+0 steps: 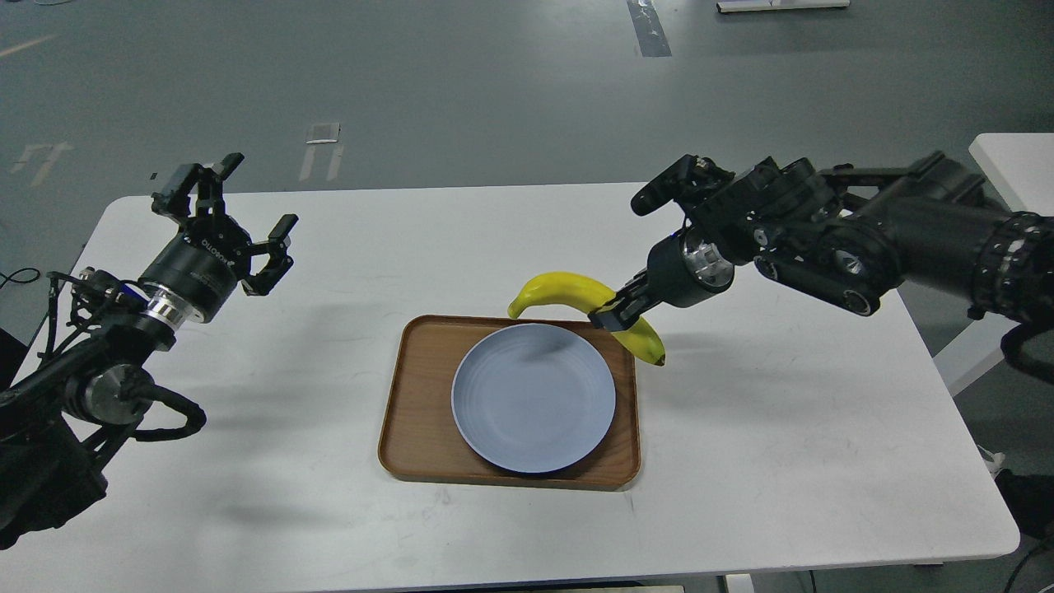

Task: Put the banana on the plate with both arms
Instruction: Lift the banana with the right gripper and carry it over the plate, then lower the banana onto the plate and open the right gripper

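Observation:
The yellow banana [560, 290] hangs in the air over the far right edge of the brown wooden tray [420, 412]. My right gripper [613, 313] is shut on the banana's middle, with the stem end pointing left and the dark tip down to the right. The pale blue-grey plate [533, 399] lies on the tray, empty, just below and in front of the banana. My left gripper [239, 210] is open and empty, raised above the table's far left part, well away from the plate.
The white table [741, 461] carries the tray at its middle. A second white table [1017, 169] stands at the right edge. The right arm [865, 239] reaches across the table's far right part.

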